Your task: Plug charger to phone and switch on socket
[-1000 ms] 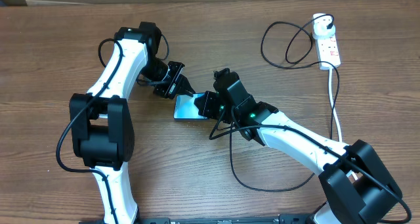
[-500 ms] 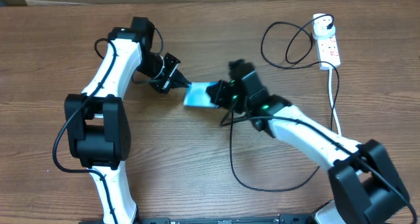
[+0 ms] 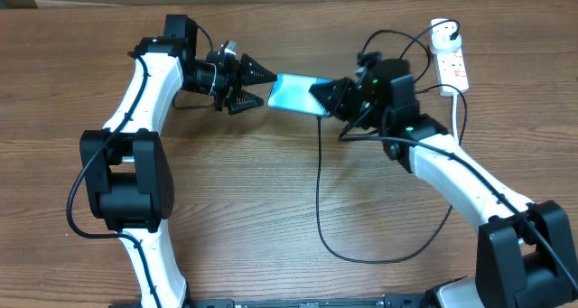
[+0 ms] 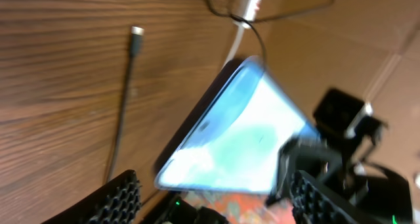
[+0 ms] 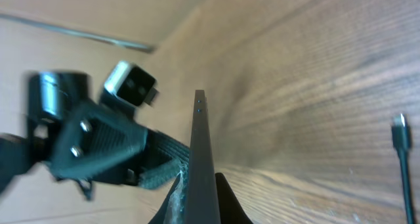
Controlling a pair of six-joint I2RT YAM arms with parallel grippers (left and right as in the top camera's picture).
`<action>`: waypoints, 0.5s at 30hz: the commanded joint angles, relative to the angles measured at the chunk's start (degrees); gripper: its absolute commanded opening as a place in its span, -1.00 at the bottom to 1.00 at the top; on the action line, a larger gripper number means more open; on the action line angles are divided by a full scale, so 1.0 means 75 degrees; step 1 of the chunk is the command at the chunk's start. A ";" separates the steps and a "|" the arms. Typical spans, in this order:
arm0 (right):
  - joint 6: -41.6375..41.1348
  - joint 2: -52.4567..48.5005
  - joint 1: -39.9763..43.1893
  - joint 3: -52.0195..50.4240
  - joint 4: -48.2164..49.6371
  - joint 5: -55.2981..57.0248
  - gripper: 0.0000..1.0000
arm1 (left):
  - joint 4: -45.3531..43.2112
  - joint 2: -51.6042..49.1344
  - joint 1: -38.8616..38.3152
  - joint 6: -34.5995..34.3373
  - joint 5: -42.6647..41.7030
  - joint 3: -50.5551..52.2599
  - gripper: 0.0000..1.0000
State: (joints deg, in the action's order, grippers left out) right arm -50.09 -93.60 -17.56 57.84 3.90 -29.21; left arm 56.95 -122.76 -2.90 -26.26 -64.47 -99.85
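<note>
Brown wood-grain table [image 3: 226, 209] fills the overhead view, with a pale wall along its far edge. At the left, the left gripper [image 3: 267, 88] is seen with its fingers [image 4: 121, 198] spread wide and nothing clamped between them; the tips stand just beside the near end of the phone [image 3: 293, 93]. The phone is held off the table, lit screen up and tilted, and its other end is pinched firmly in the right gripper [image 3: 327, 98], whose wrist view shows the handset edge-on between the closed pads. The charger [image 3: 318, 182] is draped below the phone in a long loop across the wood, and its connector tip [image 4: 136, 31] lies loose on the table, apart from the phone. At the far right the socket [image 3: 454, 70] lies flat, with the round white adapter [image 3: 441, 39] seated at its far end. The step in hand is judged to be the mating of connector and phone, which is not yet done. It is best done with the phone kept steady and its port end left uncovered; which end carries the port cannot be told. The free left gripper should be lowered on the cable just behind the tip, so that little slack can bend, and the tip should be lined up with the phone's long axis before being pushed in. The red switch is best left until last.
</note>
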 commanded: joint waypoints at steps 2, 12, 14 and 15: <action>-0.0568 0.0318 0.0458 0.0230 0.0481 -0.0609 -0.93 | -0.0026 0.0000 0.0003 0.0868 -0.1067 -0.0102 0.44; -0.1740 0.0312 0.0527 0.0256 0.1346 -0.0452 -0.93 | -0.0624 0.0000 -0.0149 0.0947 -0.2506 -0.0102 0.48; -0.1941 0.0306 0.0440 0.0256 0.1475 -0.0315 -0.93 | -0.0799 0.0000 -0.0236 0.0801 -0.2611 -0.0102 0.48; -0.2049 0.0306 0.0391 0.0256 0.1510 -0.0219 -0.93 | -0.0863 0.0000 -0.0283 0.0717 -0.2602 -0.0102 0.47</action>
State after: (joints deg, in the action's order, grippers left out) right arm -61.34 -93.58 -13.50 57.84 13.47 -31.92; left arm 51.46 -122.76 -3.53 -20.78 -79.35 -99.85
